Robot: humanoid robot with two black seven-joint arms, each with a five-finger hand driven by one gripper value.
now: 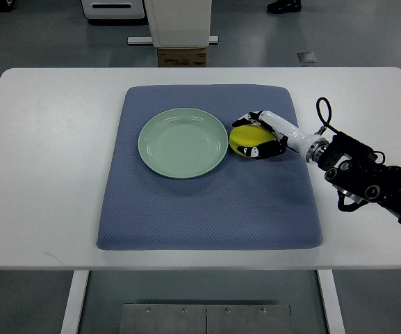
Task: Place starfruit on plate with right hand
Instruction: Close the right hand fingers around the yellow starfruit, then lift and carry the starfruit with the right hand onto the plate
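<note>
The right hand, fingers wrapped around the yellow starfruit on the blue mat, should lift clear before crossing the green plate rim just beside it.

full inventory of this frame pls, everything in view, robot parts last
plate: 1, pale green, nothing on it, centre-left of the mat
starfruit: 1, yellow, on the mat just right of the plate
mat: 1, blue-grey, middle of the table
table: 1, white, fills most of the view
cardboard box: 1, brown, on the floor behind the table
white stand: 1, behind the table, top centre
shoe: 1, dark, on the floor at top edge
right hand: 1, white and black, fingers curled around the starfruit
</note>
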